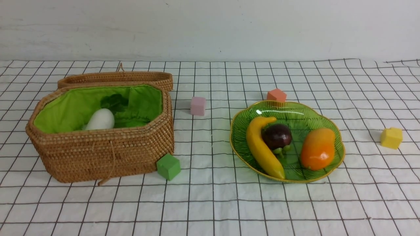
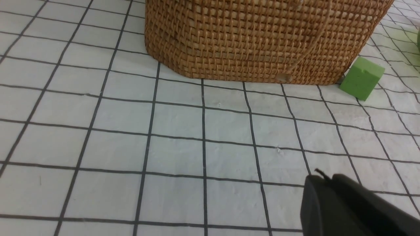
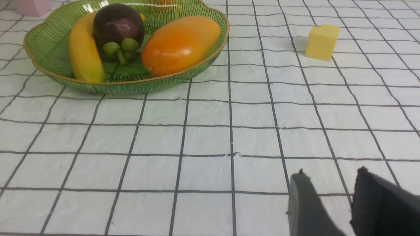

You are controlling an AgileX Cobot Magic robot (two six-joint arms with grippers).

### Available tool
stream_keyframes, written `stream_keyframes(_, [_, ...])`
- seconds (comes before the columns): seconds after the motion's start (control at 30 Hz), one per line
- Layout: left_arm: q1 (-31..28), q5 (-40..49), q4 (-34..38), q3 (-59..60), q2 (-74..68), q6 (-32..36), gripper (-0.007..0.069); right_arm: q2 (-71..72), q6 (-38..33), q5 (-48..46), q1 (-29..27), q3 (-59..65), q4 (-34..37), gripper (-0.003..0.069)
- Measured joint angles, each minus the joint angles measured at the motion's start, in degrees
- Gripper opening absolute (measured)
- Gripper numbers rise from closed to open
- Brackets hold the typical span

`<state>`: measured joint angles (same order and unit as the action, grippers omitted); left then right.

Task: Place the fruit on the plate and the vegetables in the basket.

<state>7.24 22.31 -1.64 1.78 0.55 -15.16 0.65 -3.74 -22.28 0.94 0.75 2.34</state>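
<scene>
Fruit on the plate, radish in the basket

The banana [image 1: 264, 147], mango [image 1: 317, 148] and purple fruit [image 1: 276, 136] lie on the plate [image 1: 329, 123]. The white radish [image 1: 100, 119] sits in the basket [image 1: 98, 154]. The right gripper [image 3: 334, 203] holds nothing, its fingers a little apart; the left gripper [image 2: 347, 206] is empty too, nearly closed.

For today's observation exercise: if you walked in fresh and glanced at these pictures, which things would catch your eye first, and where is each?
First, the green glass plate on the robot's right, holding a banana, a dark purple fruit and a mango. Next, the open wicker basket on the left, its bright green lining showing a white radish. Four foam cubes lie around them; the green cube sits at the basket's near corner.
</scene>
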Motion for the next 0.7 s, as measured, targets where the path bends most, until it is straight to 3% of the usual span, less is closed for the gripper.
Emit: stream_keyframes(0.7, [0.0,0.0,0.0,0.0,0.0,0.0,0.0041,0.0,0.0,0.0,0.0,0.0,0.0,0.0242])
